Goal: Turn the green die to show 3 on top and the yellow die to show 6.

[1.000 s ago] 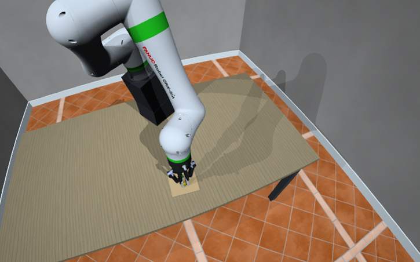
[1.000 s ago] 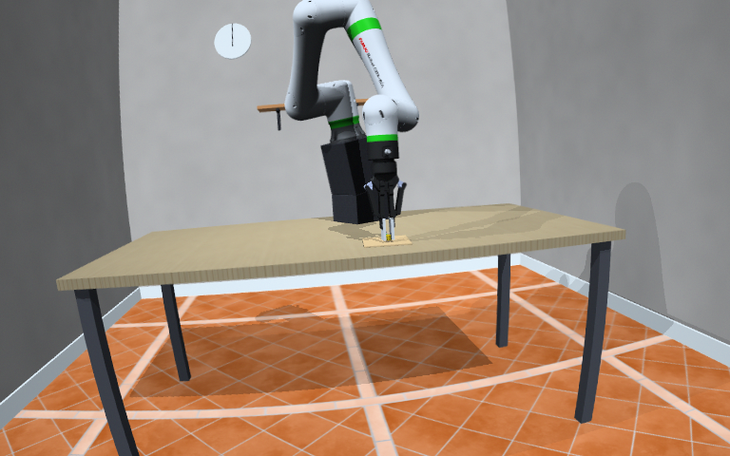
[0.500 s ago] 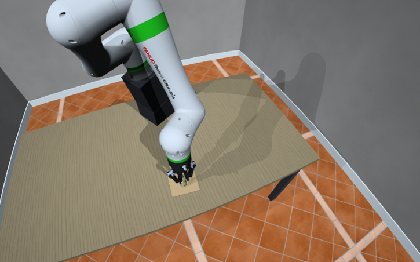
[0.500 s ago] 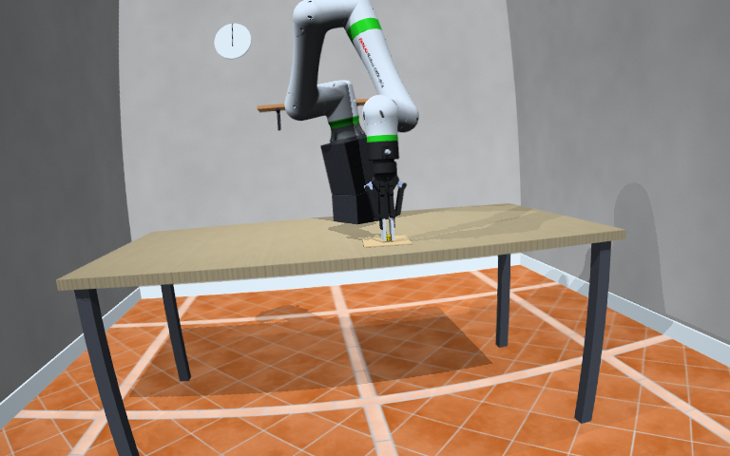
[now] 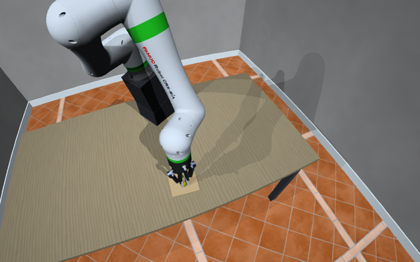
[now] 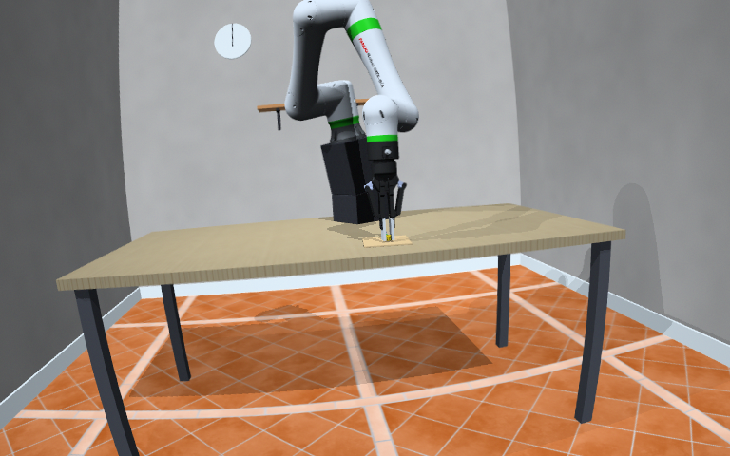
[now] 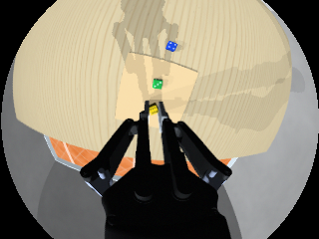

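Observation:
My gripper (image 7: 153, 107) points straight down over the tan mat (image 7: 159, 96) and is shut on the yellow die (image 7: 154, 111), held at or just above the mat's surface. The gripper (image 5: 184, 183) and the yellow die (image 5: 184, 183) also show in the top view, and in the exterior view (image 6: 387, 237). The green die (image 7: 158, 83) lies on the mat a little beyond the fingertips. The blue die (image 7: 170, 46) lies on the bare table just past the mat's far edge. The faces of the dice are small, but pips show on the green and blue ones.
The mat (image 5: 185, 187) lies near the table's front edge. The robot's black base (image 5: 150, 97) stands at the back of the table. The table's near edge runs close in front of the mat.

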### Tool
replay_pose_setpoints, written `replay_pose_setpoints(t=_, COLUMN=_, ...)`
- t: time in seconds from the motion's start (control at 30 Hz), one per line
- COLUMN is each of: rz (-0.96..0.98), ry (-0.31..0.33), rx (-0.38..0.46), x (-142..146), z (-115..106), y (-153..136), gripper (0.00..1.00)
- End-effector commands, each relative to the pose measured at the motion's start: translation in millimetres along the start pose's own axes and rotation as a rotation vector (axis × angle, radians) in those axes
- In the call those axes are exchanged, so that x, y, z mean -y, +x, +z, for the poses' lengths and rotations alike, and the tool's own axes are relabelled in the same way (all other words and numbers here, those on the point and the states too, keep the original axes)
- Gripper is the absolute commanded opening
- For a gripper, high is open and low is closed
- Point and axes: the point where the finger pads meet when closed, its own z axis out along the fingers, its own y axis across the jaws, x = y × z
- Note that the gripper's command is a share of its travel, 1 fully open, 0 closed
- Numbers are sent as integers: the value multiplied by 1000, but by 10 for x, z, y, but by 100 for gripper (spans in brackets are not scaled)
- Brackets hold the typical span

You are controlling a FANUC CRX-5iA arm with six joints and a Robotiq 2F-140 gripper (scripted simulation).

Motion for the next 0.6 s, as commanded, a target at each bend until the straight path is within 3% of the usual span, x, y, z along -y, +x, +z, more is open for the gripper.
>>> replay_pose_setpoints(t=0.0, rz=0, ry=0, rx=0, x=0, z=-1, y=-2, gripper=7)
replay_pose_setpoints(t=0.57, rz=0, ry=0, rx=0, x=0, z=15, y=-2, gripper=7)
